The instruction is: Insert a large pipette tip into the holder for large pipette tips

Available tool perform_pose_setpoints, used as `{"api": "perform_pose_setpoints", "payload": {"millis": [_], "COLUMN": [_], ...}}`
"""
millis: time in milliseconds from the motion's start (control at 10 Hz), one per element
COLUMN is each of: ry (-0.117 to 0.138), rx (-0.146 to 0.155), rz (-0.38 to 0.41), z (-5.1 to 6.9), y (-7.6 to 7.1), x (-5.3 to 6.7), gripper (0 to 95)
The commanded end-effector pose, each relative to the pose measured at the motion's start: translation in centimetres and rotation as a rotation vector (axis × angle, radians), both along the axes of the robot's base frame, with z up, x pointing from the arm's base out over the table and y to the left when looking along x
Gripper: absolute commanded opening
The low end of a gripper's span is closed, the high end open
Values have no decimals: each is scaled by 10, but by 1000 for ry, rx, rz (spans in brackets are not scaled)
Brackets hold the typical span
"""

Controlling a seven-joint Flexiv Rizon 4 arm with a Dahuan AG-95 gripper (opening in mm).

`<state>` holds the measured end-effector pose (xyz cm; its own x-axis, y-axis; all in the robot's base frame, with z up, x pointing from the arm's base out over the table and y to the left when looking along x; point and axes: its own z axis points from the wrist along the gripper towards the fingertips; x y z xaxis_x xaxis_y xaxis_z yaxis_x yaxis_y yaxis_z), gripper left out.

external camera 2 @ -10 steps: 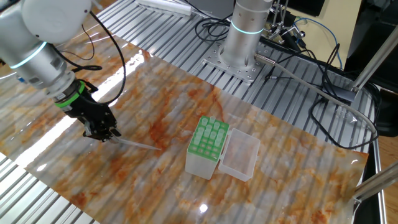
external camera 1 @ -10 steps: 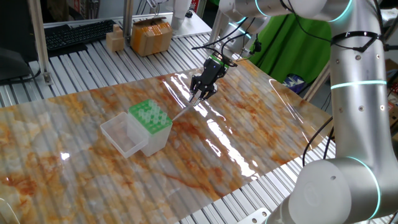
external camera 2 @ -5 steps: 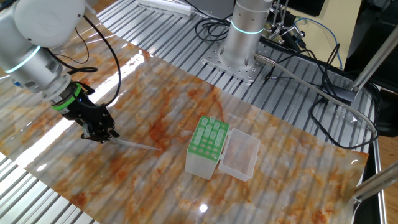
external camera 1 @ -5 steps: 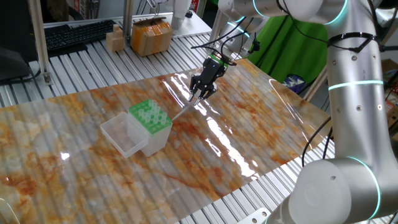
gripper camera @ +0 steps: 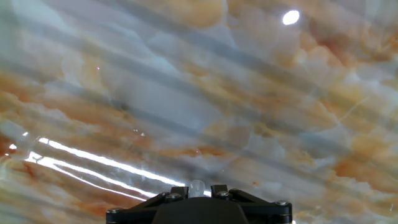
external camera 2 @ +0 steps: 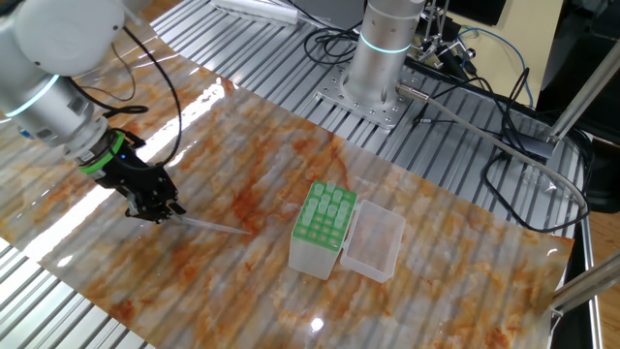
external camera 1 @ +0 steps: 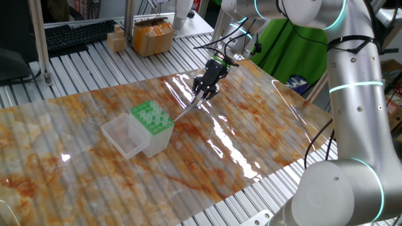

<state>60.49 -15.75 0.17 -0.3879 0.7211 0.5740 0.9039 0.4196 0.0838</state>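
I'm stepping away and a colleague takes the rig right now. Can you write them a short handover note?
Gripper: shut on the wide end of the large pipette tip, low over the marbled table; the tip slants away from the fingers toward the table.
Holder: sits apart from the tip, lid open beside it, green rack exposed.
Done: the tip is grasped.
Left: lift it, carry it to the rack, stand it point down over a hole, push it in, release.

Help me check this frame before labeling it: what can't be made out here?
- Pipette tip: hand view shows only its butt end; the hand's body hides the rest.
- Holder: outside the hand view.
- Whether the tip's point touches the table: too fine in either fixed view.
- Hand: grip contact too small.
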Motion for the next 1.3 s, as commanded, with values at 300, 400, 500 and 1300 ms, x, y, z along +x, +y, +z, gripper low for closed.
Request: {"api": "perform_pose_setpoints", "payload": {"millis": [300,400,500,1300], "ry": [7,11,11,10], "rx": [12,22,24,42], "rz": [-1,0,0,-1], "z": [0,-1,-1,-1], "y": [1,0,0,0], "x": [-2,-2,-2,-2], "gripper": [190,190,190,0]}}
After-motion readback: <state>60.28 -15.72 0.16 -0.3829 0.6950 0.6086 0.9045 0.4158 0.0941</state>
